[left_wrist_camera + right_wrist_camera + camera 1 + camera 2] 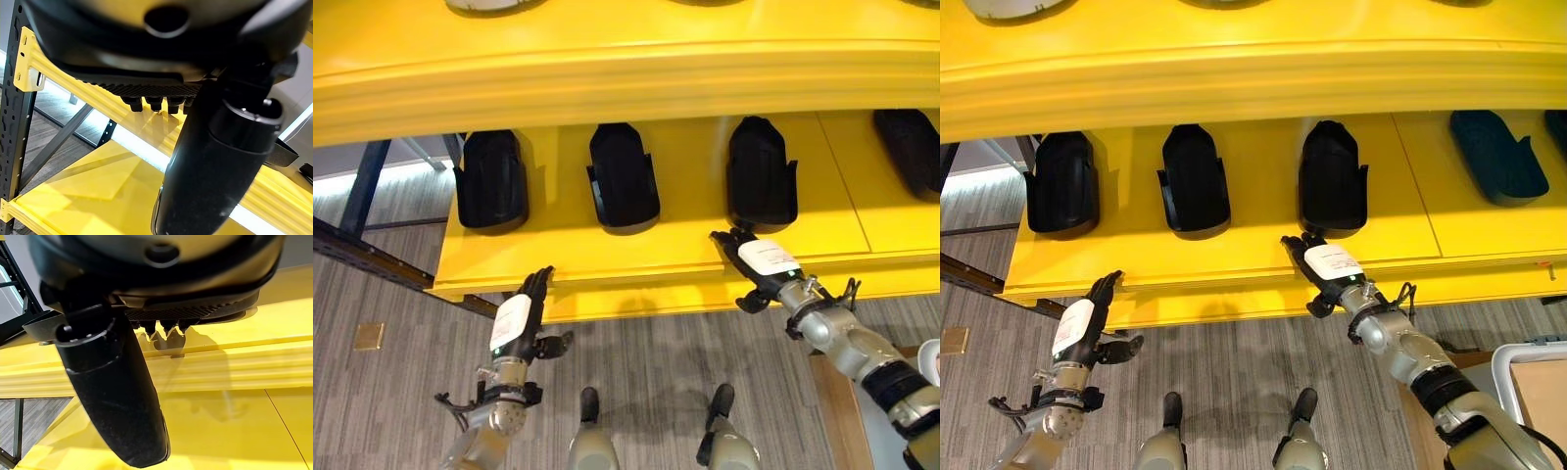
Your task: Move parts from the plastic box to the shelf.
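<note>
Shelf: a yellow shelf (656, 250) with a thick yellow beam (626, 83) of the level above crossing over it; its front edge faces the robot.

Parts on shelf: five black moulded parts lie in a row on the yellow board — the first part (491, 181) near the shelf's left end, the second part (623, 176) beside it, the third part (761, 174) further right, the fourth part (911, 147) at the right, past a seam in the board, and the fifth part cut off at the right edge of the view. They lie apart from one another.

Right hand: the right hand (759, 264) reaches over the shelf's front edge, its fingertips (729, 237) just short of the near end of the third part — close to it, but contact cannot be told. Its fingers are extended and lie close together, holding nothing; the thumb sticks out below the shelf edge. In the right wrist view the fingertips (161, 328) point at the yellow board with no part between them and the thumb.

Left hand: the left hand (521, 318) is raised just below the shelf's front edge, under the gap between the first and second parts. Its fingers are straight and together, thumb out to the side — empty, well apart from any part.

Plastic box: a corner of a pale grey box (1528, 367) shows to the right, below the shelf.

Floor: grey striped carpet (646, 372) under the shelf.
</note>
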Tool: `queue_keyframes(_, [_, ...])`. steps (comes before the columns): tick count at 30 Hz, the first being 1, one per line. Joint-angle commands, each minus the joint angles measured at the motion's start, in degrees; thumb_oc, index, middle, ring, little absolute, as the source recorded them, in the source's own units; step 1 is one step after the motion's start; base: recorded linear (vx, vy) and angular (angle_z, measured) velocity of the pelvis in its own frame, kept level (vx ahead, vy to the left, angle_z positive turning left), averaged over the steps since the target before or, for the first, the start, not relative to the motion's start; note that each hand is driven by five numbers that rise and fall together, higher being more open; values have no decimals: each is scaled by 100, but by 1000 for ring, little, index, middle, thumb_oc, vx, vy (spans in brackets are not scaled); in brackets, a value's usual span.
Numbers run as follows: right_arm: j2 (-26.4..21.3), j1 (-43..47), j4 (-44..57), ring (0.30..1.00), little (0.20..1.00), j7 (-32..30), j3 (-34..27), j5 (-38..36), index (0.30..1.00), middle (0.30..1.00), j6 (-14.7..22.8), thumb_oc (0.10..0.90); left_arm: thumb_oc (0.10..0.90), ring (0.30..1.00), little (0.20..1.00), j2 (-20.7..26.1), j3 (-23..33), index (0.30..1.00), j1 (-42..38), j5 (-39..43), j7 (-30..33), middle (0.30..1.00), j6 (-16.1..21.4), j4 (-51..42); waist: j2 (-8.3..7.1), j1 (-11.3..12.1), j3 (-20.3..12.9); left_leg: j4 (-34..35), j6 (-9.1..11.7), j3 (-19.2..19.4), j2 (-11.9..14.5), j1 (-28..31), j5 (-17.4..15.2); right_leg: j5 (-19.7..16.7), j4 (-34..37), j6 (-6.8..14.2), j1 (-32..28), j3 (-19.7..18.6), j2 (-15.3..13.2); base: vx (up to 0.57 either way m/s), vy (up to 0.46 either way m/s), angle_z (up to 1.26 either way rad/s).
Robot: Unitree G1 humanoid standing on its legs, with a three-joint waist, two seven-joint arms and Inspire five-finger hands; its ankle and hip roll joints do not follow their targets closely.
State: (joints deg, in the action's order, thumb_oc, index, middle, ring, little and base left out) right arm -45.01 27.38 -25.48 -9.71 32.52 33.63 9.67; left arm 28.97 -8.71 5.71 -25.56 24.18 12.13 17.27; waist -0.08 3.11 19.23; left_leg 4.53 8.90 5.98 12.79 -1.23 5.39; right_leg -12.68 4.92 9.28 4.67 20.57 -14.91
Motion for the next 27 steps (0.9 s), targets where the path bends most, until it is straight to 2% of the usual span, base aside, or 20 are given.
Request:
queue_keyframes(1, [-303,813,133,1000,1000,-67,39,-16,1000,1000,1,900,900,1000,1000,507,247,1000,135,239,-617,1000,-568,863,-330,-74,219,-278,-277,-34,-93,47,-342,823,-1090,143,-129,-10,-346,0,0,0])
queue_keyframes(27, [-847,1028,62,1000,1000,41,161,142,1000,1000,59,900,900,1000,1000,551,289,1000,154,250,-675,1000,-567,1028,-317,-105,303,-285,-269,-54,-83,-4,-326,842,-1181,130,-31,-26,-346,0,0,0])
